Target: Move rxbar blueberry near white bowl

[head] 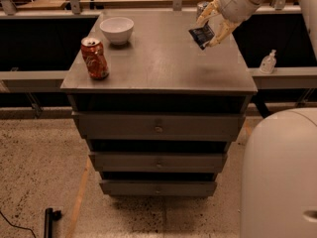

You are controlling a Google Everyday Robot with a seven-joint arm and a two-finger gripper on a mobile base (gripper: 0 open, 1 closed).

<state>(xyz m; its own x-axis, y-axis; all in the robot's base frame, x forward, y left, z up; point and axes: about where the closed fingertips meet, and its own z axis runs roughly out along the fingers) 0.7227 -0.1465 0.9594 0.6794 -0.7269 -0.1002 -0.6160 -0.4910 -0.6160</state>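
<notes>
The gripper (pixel 204 33) hangs above the far right part of the grey drawer cabinet's top (pixel 163 63), reaching in from the upper right. Its two pale fingers (pixel 222 31) are closed on the rxbar blueberry (pixel 200 36) — one finger lies along the bar's far edge, the other along its near right edge, so the dark wrapper sits clamped between them. The bar is tilted and clear of the surface. The white bowl (pixel 117 29) stands at the far left of the top, well apart from the bar. An orange-red soda can (pixel 94 58) stands upright near the left edge — nearer than the bowl. A small bottle (pixel 268 62) sits on the ledge to the right.
</notes>
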